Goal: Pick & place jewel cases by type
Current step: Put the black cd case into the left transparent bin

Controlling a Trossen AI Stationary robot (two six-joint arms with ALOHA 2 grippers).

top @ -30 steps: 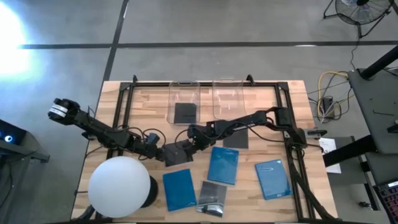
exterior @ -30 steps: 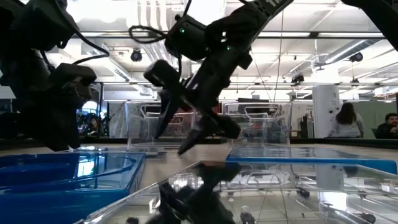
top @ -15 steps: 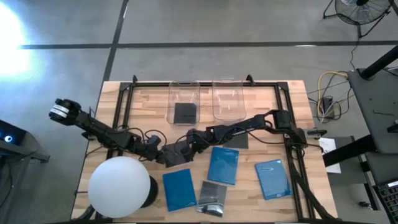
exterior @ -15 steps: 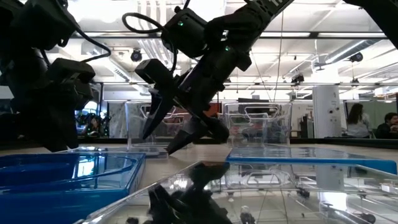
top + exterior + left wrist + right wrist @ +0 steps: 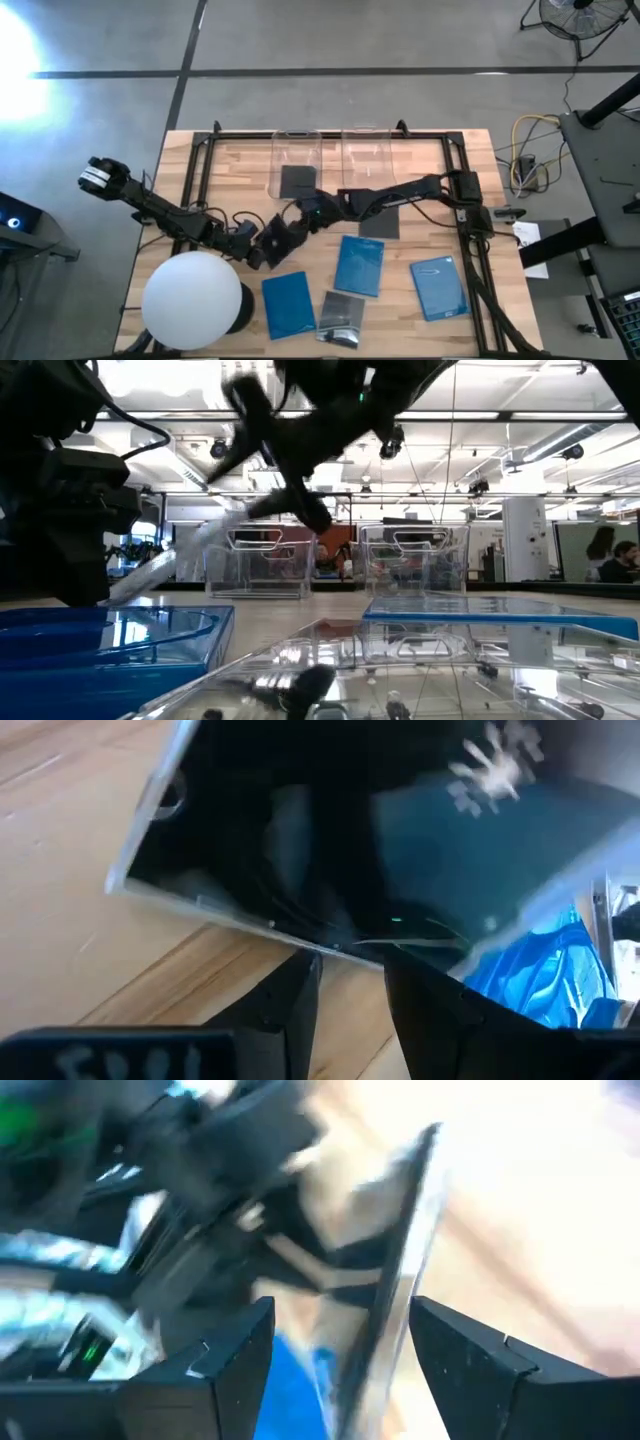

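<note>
A dark jewel case (image 5: 280,236) stands tipped up on the table's middle left, between my two grippers. In the low view the case (image 5: 180,565) is a pale slanted strip. My left gripper (image 5: 258,250) is open at its low edge, on the left. My right gripper (image 5: 298,218) is open and raised on the far right side, with the case (image 5: 395,1270) edge-on between its fingers. Another dark case (image 5: 297,182) lies in the left clear bin (image 5: 296,150), and one (image 5: 378,225) lies under my right arm. Three blue cases (image 5: 359,265) lie flat nearer the front. My left gripper meets the case's low edge (image 5: 335,945) with both fingertips (image 5: 300,975). It slants down from the table's left, and the edge runs across the gap between the fingers. My right gripper has the case's raised edge between its spread fingers. The case seems to lean on the inner side of one finger (image 5: 430,1340), but blur leaves the touch uncertain.
A big white sphere (image 5: 192,300) stands at the front left, close to my left arm. A second clear bin (image 5: 365,158) stands at the far middle. A clear-lidded case (image 5: 341,317) lies at the front. A black frame (image 5: 200,190) runs round the table.
My right gripper has risen and rolled, drifting a little toward the far edge. The dark case has tipped up from lying nearly flat: the edge by my right gripper has lifted, while the edge at my left gripper has stayed low.
</note>
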